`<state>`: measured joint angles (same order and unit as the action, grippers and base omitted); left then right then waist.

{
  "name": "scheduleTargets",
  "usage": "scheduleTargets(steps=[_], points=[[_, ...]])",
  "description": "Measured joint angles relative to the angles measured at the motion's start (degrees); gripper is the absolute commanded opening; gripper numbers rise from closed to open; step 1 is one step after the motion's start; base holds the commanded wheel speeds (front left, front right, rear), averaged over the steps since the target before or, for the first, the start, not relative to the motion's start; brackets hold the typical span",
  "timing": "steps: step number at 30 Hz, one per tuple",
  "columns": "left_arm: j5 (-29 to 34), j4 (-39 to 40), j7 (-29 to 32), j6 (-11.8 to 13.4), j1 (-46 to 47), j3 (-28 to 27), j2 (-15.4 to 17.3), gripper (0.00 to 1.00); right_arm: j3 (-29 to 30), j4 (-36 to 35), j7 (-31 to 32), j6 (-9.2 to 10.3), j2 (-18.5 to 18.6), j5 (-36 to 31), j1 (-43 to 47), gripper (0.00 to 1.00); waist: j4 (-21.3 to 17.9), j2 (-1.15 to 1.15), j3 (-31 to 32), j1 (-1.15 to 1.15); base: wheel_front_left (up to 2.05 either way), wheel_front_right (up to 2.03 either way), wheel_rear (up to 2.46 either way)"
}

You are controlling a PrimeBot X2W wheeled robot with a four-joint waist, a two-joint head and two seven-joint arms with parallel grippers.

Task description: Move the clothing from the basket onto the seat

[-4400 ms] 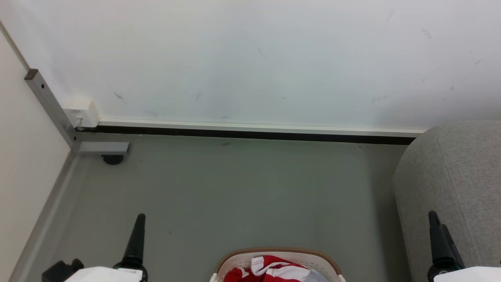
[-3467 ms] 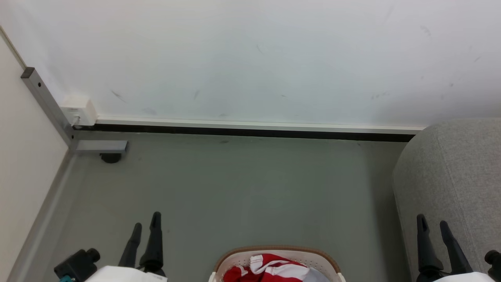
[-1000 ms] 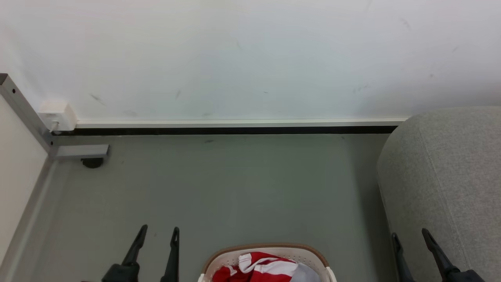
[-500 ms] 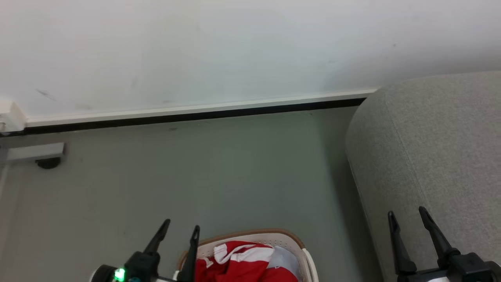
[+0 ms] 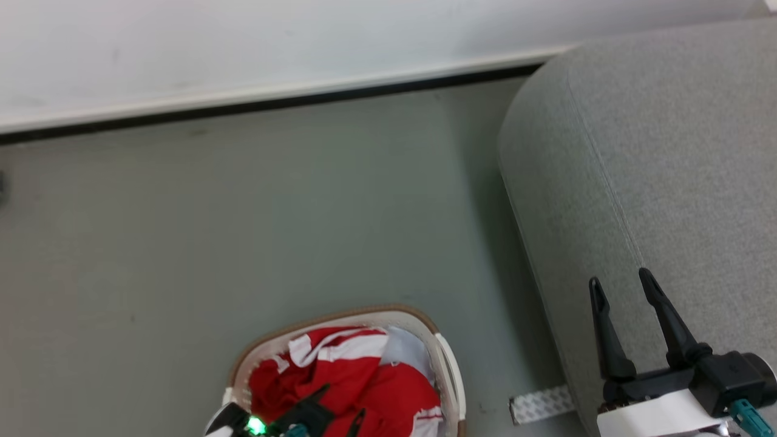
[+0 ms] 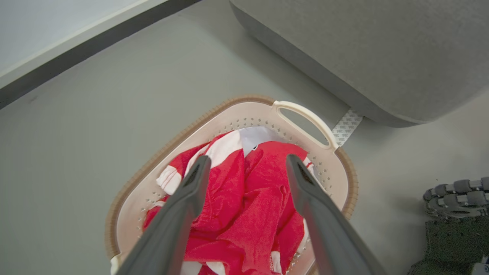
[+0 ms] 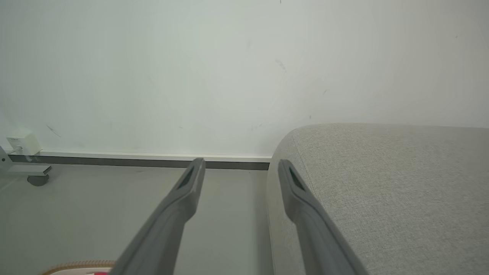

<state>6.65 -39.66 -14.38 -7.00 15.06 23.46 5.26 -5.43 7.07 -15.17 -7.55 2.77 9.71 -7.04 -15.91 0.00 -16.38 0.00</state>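
Note:
The basket (image 5: pixel 340 312) stands on the floor at the bottom of the head view, beside the grey seat (image 5: pixel 668 152). Crumpled inside lies the red clothing (image 5: pixel 364 382) with white trim. My left gripper (image 5: pixel 337 405) hangs open just above it; in the left wrist view the left gripper (image 6: pixel 248 159) has its fingers spread over the clothing (image 6: pixel 259 191), nothing between them, inside the basket's rim (image 6: pixel 229 103). My right gripper (image 5: pixel 619 280) is open over the seat's rounded arm. In the right wrist view the right gripper (image 7: pixel 240 163) points toward the wall, the seat (image 7: pixel 382 183) to its right.
A pale white-blue cloth (image 6: pixel 256 135) lies under the red garment at the basket's far side. A white patterned tape strip (image 5: pixel 540 405) is on the floor by the seat's base. A white wall box (image 7: pixel 17 143) and a caster (image 7: pixel 38 179) sit at the wall's left.
The head camera has swung down and right. Both grippers stayed open. My left gripper has moved from beside the basket to above the red clothing inside it.

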Motion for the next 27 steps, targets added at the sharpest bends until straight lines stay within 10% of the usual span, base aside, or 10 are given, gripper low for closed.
scheduleTargets(steps=[26, 27], points=[[2.38, -26.73, 2.40, 2.57, 20.39, 11.57, 2.72, 1.00, -2.52, -5.34, 0.00, 0.00, 0.02, 2.99, -7.02, 1.00, -4.26, 0.00, -23.90, 0.01, 0.00, 0.00, 0.00], [2.19, -27.11, 2.21, 3.10, 20.81, 11.05, 2.79, 0.32, -2.55, -5.38, 0.00, 0.00, 0.02, 3.03, -7.04, 1.00, -4.40, 0.00, -24.58, 0.01, 0.00, 0.00, 0.00]])
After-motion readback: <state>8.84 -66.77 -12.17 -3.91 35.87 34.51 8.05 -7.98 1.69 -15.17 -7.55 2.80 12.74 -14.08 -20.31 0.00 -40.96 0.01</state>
